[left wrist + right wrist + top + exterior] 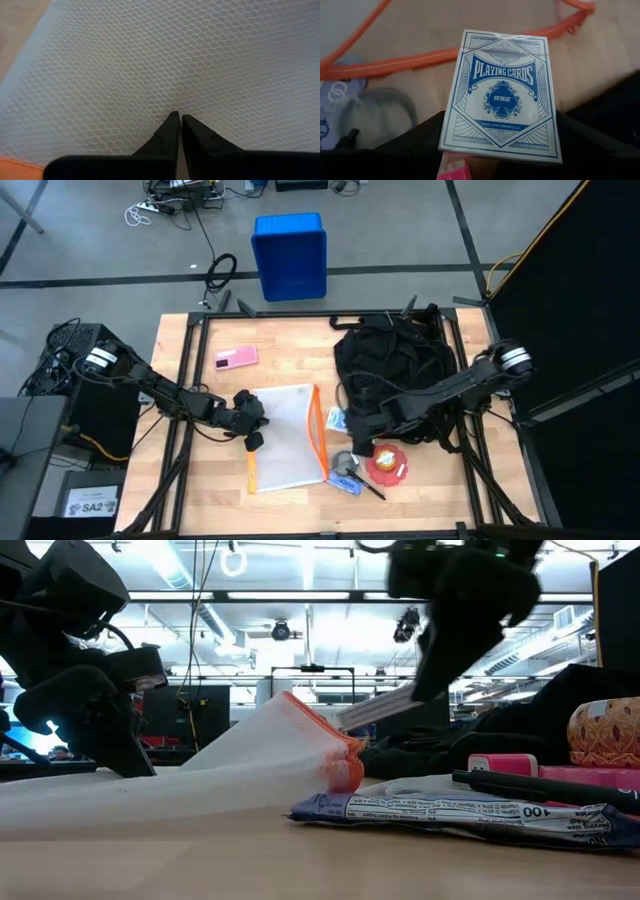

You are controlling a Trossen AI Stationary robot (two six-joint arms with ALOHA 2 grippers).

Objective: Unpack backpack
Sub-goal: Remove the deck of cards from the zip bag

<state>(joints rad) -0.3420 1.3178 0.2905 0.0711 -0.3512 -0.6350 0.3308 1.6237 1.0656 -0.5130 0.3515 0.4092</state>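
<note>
Backpack (395, 375) is lying slumped on the far right of the tabletop (200, 480) in the high view, looking soft, limp and strap-tangled, so it is probably best gripped by a fabric fold or strap, while the right gripper (362, 438) is hovering at its near edge. In the left wrist view the left gripper (179, 120) is pressing clenched jaws onto the white mesh pouch (165, 55). In the right wrist view the right jaws are holding a light, stiff, slippery deck of playing cards (502, 95).

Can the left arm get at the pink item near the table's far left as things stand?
Probably not yet: the left gripper is shut on the mesh pouch. The pink item lies bare on the table, nothing between.
</note>
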